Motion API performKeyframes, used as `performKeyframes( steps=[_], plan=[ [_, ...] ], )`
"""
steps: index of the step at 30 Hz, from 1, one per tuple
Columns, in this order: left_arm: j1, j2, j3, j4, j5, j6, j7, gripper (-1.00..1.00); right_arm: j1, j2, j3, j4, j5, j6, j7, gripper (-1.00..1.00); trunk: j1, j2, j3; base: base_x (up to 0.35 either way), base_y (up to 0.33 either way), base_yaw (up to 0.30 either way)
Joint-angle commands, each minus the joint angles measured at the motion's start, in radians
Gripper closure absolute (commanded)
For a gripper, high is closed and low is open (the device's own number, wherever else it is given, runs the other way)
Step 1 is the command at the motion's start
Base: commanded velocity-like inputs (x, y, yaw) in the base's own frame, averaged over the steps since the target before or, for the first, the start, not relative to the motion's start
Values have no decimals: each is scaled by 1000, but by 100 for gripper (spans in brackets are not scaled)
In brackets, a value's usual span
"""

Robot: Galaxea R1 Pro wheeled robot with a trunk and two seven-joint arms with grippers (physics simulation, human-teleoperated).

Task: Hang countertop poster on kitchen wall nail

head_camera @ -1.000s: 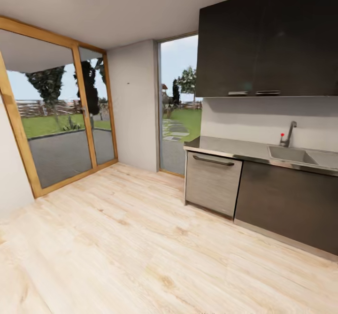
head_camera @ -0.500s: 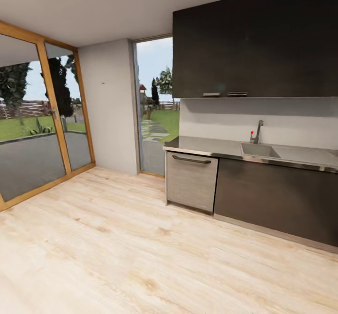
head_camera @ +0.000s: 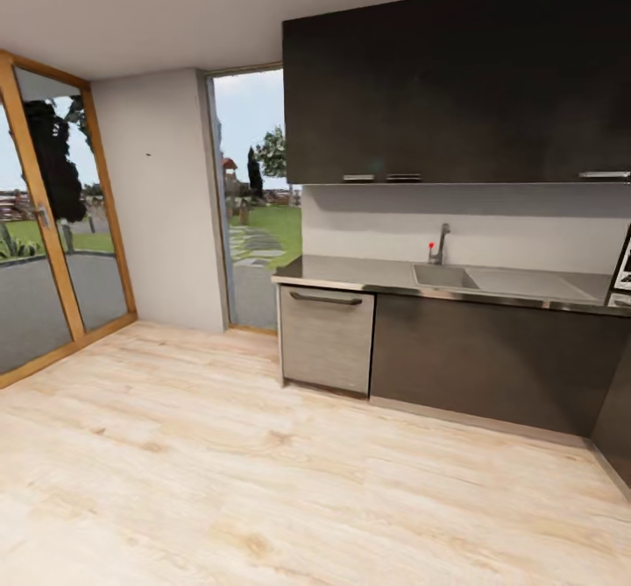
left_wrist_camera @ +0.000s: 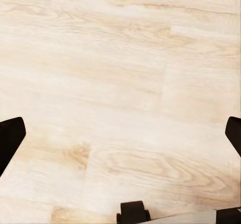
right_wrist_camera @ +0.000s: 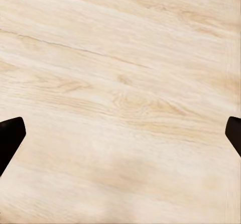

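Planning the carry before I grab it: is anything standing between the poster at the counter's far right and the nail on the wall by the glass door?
Nothing visible does. The poster leans at the countertop end; the nail sits on bare wall, and open wood floor lies between.

Sink (head_camera: 445, 277) and faucet (head_camera: 438, 243) well right of glass doors (head_camera: 53, 244).
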Motion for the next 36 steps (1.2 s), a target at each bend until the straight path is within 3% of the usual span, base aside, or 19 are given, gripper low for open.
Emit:
performKeyframes(
  steps=[1,14,36],
  plan=[
    [0,1,-2,-1,-1,-2,-1,-100,-1,0,0,1,0,-4,0,-100,0,-1,-1,245,156,-54],
    [0,1,-2,-2,-1,-1,-1,-100,-1,0,0,1,1,-3,-1,-100,0,-1,0,289,173,-54],
    [0,1,-2,-2,-2,-1,-1,-100,-1,0,0,1,1,-4,-1,-100,0,-1,11,328,56,-289]
  ],
)
